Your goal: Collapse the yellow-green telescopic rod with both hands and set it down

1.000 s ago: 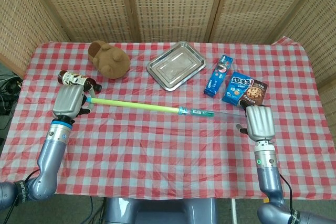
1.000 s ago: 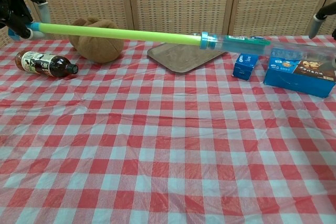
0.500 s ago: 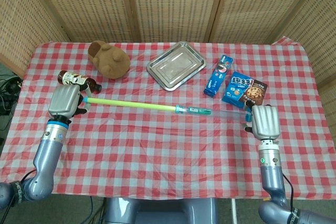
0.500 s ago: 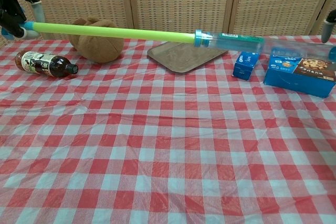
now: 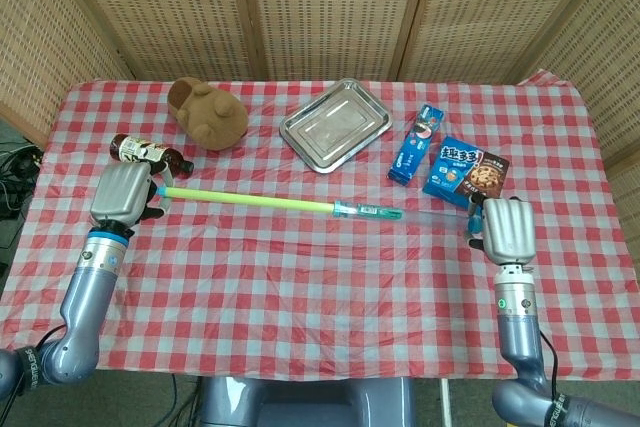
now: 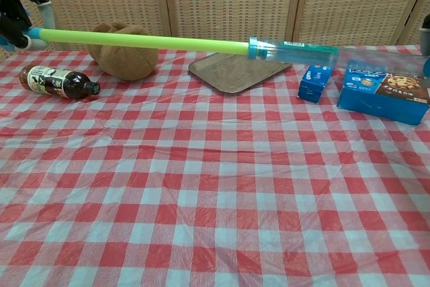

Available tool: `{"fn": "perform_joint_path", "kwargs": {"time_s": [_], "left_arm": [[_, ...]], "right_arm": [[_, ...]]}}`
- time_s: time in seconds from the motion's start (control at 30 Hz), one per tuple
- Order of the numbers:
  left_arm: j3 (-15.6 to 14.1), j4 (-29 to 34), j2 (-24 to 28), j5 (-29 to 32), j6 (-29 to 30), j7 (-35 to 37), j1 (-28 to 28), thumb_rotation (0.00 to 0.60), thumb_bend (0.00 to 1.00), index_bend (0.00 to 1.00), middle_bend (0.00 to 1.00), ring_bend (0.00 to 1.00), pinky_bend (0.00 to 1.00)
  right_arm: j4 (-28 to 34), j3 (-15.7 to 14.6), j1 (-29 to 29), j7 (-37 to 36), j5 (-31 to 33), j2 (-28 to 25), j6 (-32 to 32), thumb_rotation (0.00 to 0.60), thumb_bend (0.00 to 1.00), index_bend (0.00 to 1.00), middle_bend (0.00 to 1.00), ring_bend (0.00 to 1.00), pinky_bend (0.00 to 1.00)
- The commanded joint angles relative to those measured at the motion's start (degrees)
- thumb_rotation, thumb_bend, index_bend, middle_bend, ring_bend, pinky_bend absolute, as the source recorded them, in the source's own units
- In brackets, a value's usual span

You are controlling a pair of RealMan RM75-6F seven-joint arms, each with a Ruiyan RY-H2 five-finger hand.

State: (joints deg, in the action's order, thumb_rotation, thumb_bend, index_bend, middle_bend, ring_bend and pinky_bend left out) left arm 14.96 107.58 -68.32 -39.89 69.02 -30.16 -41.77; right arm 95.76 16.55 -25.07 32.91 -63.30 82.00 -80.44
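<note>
Colours on the red-and-white checked bench (image 5: 300, 267)

By the left hand (image 5: 122, 193) the rod (image 5: 250, 200) was yellow-green, turning teal and clear toward the grey right hand (image 5: 508, 231).

Head view: we look steeply down from above near table edge, whole checkered table (image 5: 320, 277) in frame, wicker screen (image 5: 330, 7) along top. Chest view: low, near tabletop height, facing same screen. Both share steel tray (image 5: 335, 124), upper centre.
</note>
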Motion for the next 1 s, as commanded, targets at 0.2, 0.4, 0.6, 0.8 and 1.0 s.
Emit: {"fn": "perform_joint_path", "kwargs": {"time_s": [0.2,0.4,0.6,0.8,1.0], "left_arm": [[-0.3,-0.1,0.1,0.1,-0.1,0.2,0.1,0.6,0.57,0.87,0.91,0.85,0.73],[-0.7,0.0,-0.1,0.4,-0.5,0.1,0.0,0.6,0.57,0.87,0.91,0.85,0.73],[-1.0,0.0,-0.3,0.6,-0.6,0.0,-0.1,0.6,0.57,0.87,0.91,0.85,0.73],[-1.0,0.2,-0.6,1.0,-0.4,-0.3,-0.3,0.6,0.57,0.86,0.91,0.85,0.73],[-1.1,1.1,-1.3,1.3,0.0,-1.4,-0.9,0.6,0.57,0.86,0.91,0.85,0.73]], "right_arm": [[0.6,-0.2,-0.2,0.6,-0.6,0.0,-0.5,0.6,0.3,0.69,1.0,1.0,0.64],[1.0,-0.2,-0.8,1.3,-0.9,0.6,-0.7,0.6,0.34,0.7,1.0,1.0,0.64],[1.2,-0.2,-1.4,2.2,-1.4,1.2,-1.0,0.6,0.36,0.71,1.0,1.0,0.64],[1.9,-0.4,-2.0,3.3,-1.8,2.0,-1.1,0.6,0.37,0.72,1.0,1.0,0.64],[2.7,-0.5,-2.6,4.5,-2.1,2.7,-1.4,0.6,0.37,0.73,1.0,1.0,0.64]]}}
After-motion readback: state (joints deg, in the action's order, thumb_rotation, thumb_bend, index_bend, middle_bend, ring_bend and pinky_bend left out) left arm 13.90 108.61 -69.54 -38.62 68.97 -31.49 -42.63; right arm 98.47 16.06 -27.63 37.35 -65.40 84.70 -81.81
